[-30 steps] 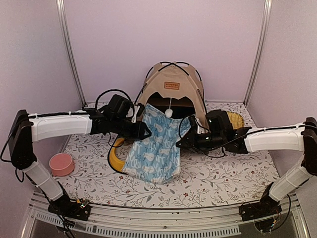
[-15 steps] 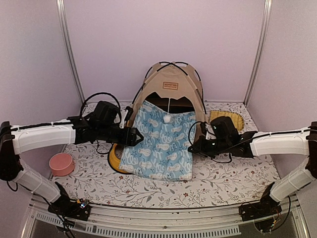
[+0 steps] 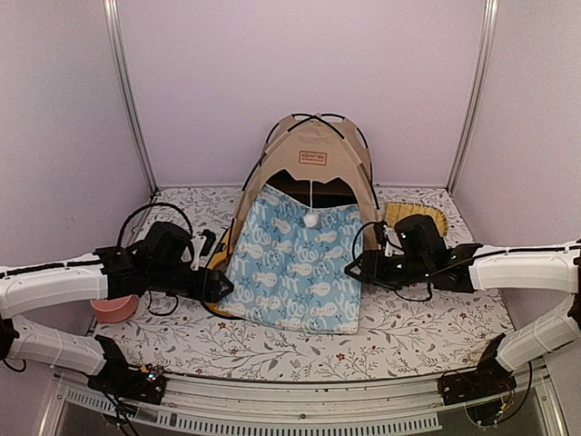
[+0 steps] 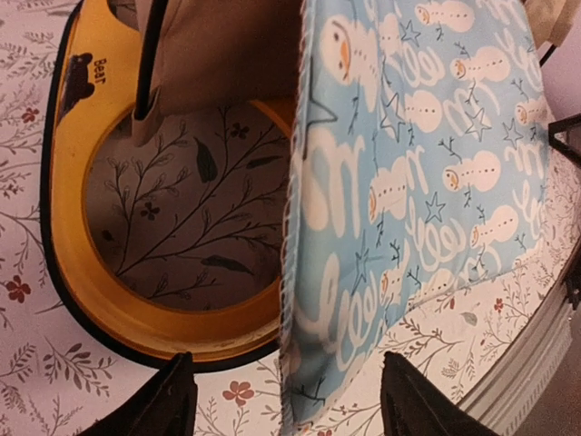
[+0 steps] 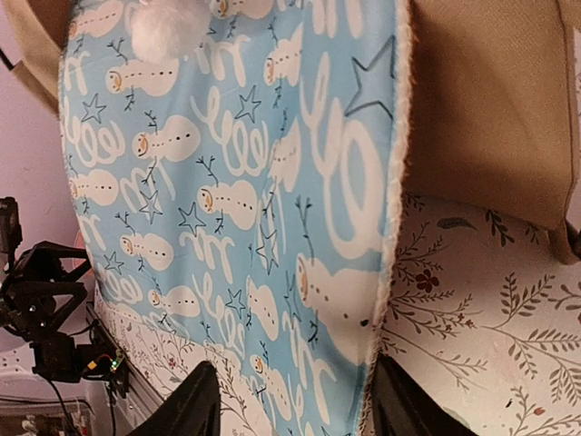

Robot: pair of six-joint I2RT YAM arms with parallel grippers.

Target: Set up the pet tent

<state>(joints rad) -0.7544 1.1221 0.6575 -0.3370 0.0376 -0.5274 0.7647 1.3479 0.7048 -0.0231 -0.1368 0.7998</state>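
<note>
Seen from above, a beige pet tent (image 3: 313,173) stands upright at the back middle of a table (image 3: 418,331) covered in a floral print, close to the rear wall. Thin black poles (image 3: 320,116) cross over its peak, and a small brown label (image 3: 312,157) sits above its dark doorway. A white pom-pom (image 3: 310,219) hangs on a cord in front of that doorway. A light blue mat (image 3: 295,268), printed with snowmen and stars, leans against the tent's front and slopes down onto the table, covering the lower part of the opening. A yellow tray (image 4: 64,227) with a black outer rim lies on the table, tucked partly under the tent's front left corner and the mat's left edge. A pink bowl (image 3: 113,311) sits at the near left, partly hidden behind the left arm. A yellowish woven item (image 3: 419,216) lies just right of the tent. The 2 arms reach in low from either side. The left gripper (image 4: 289,368) is at the mat's lower left edge, its 2 fingers spread apart with the mat's edge between them, neither finger touching it. The right gripper (image 5: 292,363) is at the mat's right edge, its fingers likewise spread wide, holding nothing.
</note>
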